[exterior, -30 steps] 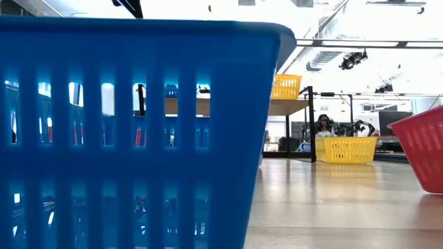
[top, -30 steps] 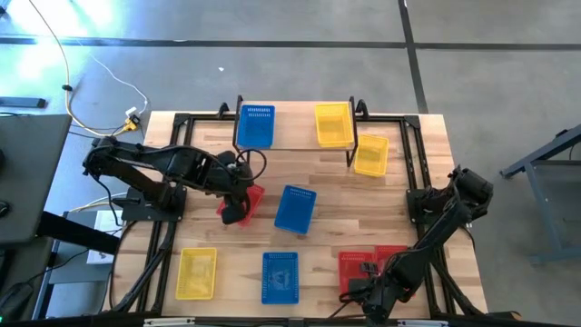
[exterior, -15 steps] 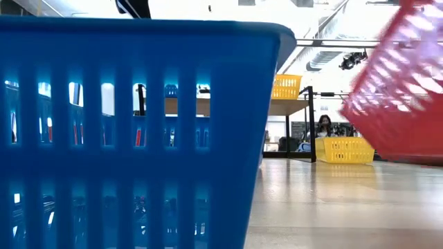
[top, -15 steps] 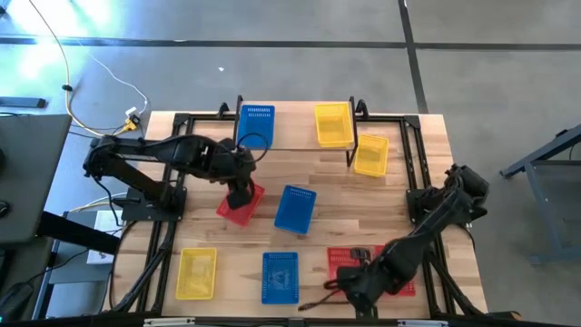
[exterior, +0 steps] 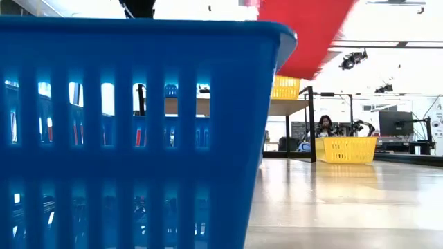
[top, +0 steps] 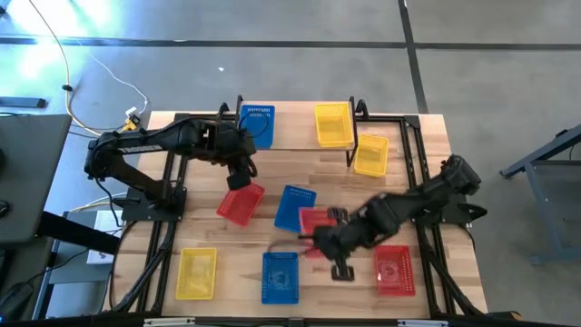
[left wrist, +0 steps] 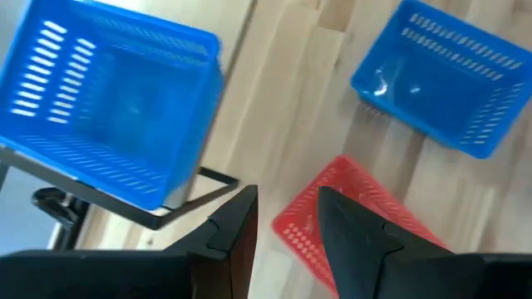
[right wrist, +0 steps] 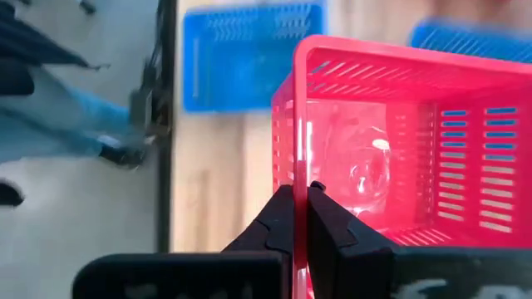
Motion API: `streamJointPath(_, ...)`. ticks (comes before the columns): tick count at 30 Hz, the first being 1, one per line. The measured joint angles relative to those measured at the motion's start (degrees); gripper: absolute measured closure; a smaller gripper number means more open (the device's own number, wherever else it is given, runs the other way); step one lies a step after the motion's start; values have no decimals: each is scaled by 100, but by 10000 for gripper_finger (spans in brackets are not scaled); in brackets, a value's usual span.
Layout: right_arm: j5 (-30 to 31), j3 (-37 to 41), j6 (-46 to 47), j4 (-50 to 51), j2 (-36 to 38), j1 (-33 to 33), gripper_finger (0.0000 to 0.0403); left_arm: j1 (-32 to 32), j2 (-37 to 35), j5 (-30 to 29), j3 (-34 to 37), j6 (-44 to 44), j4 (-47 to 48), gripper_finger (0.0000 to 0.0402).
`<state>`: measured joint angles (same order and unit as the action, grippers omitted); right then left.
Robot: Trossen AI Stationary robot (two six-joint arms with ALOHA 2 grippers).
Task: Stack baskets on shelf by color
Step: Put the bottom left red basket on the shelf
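Aloft, red basket (right wrist: 391, 141) in right pincer (right wrist: 300, 218)

Nine mesh baskets in three colours: a blue basket (top: 256, 125) and a yellow basket (top: 333, 123) top the pale-wood shelf (top: 295, 136), whose thin legs are black. At 3 o'clock of the shelf lies a second yellow basket (top: 371, 154); a third yellow basket (top: 196, 272) sits at the 7 o'clock corner of the light plank tabletop (top: 427, 136). Two more blue baskets, one central (top: 292, 205), one at 6 o'clock (top: 280, 277), show slotted walls. A red basket (top: 241, 203) lies centre-left, another red basket (top: 394, 270) at 5 o'clock. Dark fingers (right wrist: 278, 218) pinch the rim of a third, translucent red basket (right wrist: 407, 141). The floor (top: 272, 73) is grey.
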<state>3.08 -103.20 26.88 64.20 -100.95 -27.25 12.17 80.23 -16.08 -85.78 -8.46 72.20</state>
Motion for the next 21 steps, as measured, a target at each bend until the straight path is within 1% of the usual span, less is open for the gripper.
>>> streamJointPath(4,166,-345,-531,-10,0,473,402,301,0,0,0,203,0,286)
streamJointPath(11,740,-781,-1341,-83,0,1145,403,644,-52,24,0,567,7,286)
streamJointPath(15,1053,-861,-1721,-273,0,1512,403,763,-106,44,0,570,17,286)
streamJointPath(21,1230,-860,-2232,-511,0,2063,403,775,-170,51,0,620,24,287)
